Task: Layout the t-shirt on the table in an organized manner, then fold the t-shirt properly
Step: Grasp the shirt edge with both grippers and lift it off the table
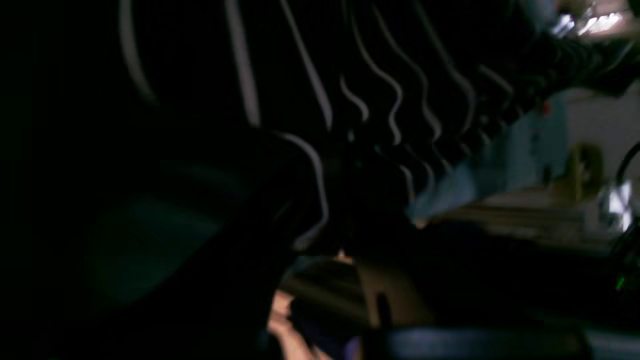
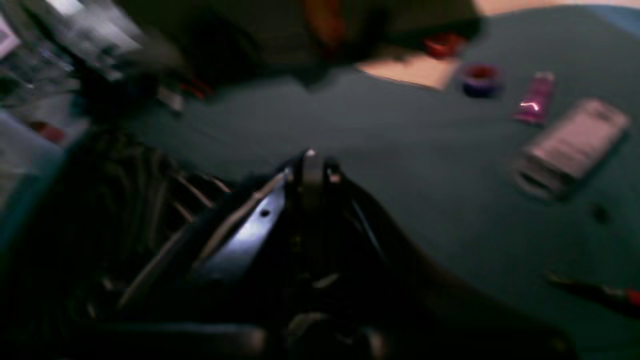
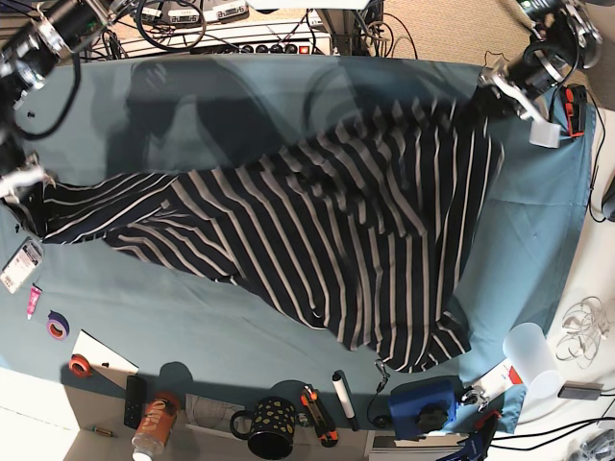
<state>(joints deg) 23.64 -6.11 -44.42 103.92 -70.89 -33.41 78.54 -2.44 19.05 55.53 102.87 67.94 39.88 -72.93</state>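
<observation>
T-shirt (image 3: 327,230) front and centre, stretched in a long diagonal band across the table (image 3: 240,327), running from the left edge of the base view up to the upper right. Both arms have a piece of it! The right gripper (image 3: 27,187), at the far left of that frame, is clamped together on one end of the fabric, and its own wrist view shows striped cloth bunched around the closed jaws. The left gripper (image 3: 495,91), upper right of the frame, is likewise pinched shut on the opposite end, and its wrist camera is filled with dark, wavy-striped cloth hanging right in front of the lens.

My read: we're in the laying-out stage, not folding yet. The shirt is pulled taut between the two grips but sits skewed, with a big flap trailing down toward the lower right and wrinkles through the middle. Nothing square about it so far.

Next up, I'd say the arms need to swing the garment so its edges line up with the table, settle it flat on the teal cloth, and only then let go. Watch the clutter along the bottom edge, the mug (image 3: 271,426) and marker (image 3: 344,399) sit close to that trailing hem.
</observation>
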